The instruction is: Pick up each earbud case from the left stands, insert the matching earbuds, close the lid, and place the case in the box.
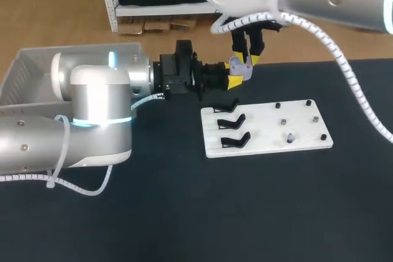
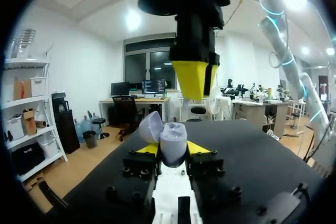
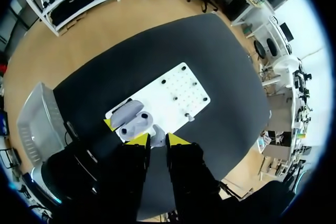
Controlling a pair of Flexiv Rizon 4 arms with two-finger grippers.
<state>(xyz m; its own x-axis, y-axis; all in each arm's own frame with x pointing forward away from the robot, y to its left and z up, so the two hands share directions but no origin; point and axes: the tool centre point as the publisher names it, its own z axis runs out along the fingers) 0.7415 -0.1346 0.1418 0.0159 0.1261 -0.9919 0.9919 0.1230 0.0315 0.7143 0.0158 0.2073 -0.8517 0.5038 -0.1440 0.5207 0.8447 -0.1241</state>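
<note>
Left tool (image 1: 236, 77) holds case (image 2: 173, 139) beneath right tool's (image 1: 250, 59) earbud (image 3: 157, 136).

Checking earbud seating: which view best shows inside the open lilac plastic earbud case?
Right wrist view: looks down into the lilac case, wells visible. Left wrist view shows only its shell in the left pincer; head view, a side glimpse.

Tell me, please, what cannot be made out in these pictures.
Left wrist view: inside of the case, hidden by its own shell.
Head view: the earbud in the right pincer, covered by the pincer itself.
Head view: contents of the box, hidden by the left arm.
Head view: what sits on the board's pegs, too small.
</note>
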